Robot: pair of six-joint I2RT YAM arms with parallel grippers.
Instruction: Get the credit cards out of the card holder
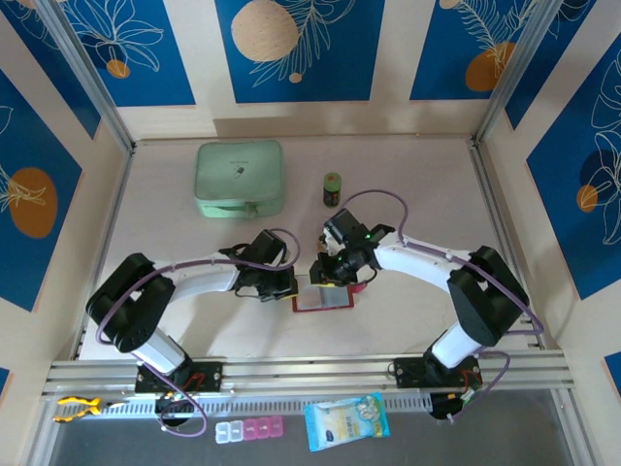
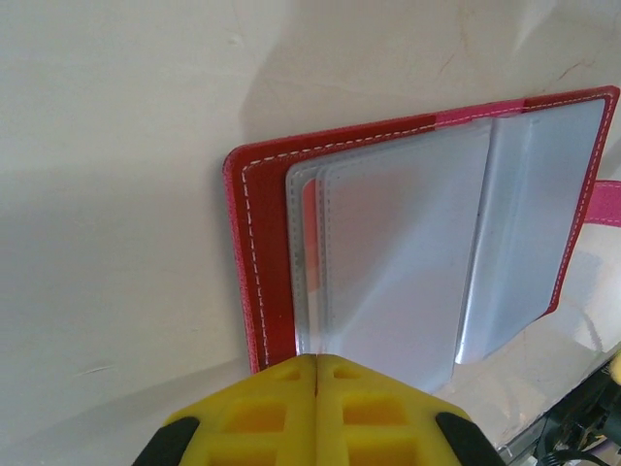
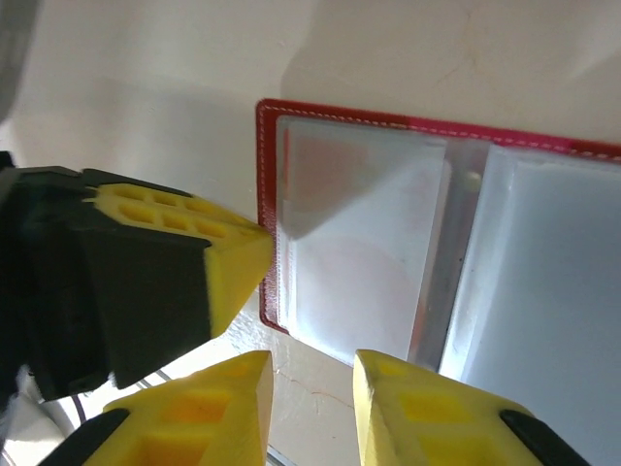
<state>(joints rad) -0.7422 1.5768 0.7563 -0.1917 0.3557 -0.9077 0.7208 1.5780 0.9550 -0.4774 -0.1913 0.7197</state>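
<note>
Lying open, stitched red card holder (image 2: 260, 282) bares cloudy sleeves (image 2: 408, 262).

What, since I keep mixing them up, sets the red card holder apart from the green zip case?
The card holder is dark red; the zip case is mint green. The card holder lies open, clear sleeves showing; the zip case is closed. The card holder is far smaller than the zip case. Both lie flat.

The card holder (image 1: 323, 299) lies open on the table (image 1: 417, 194) near its front, with the left gripper (image 1: 289, 289) at its left edge and the right gripper (image 1: 337, 279) just behind it. Well behind them sit a zip case (image 1: 239, 179) and, to that case's right, a small jar (image 1: 332, 188).
</note>
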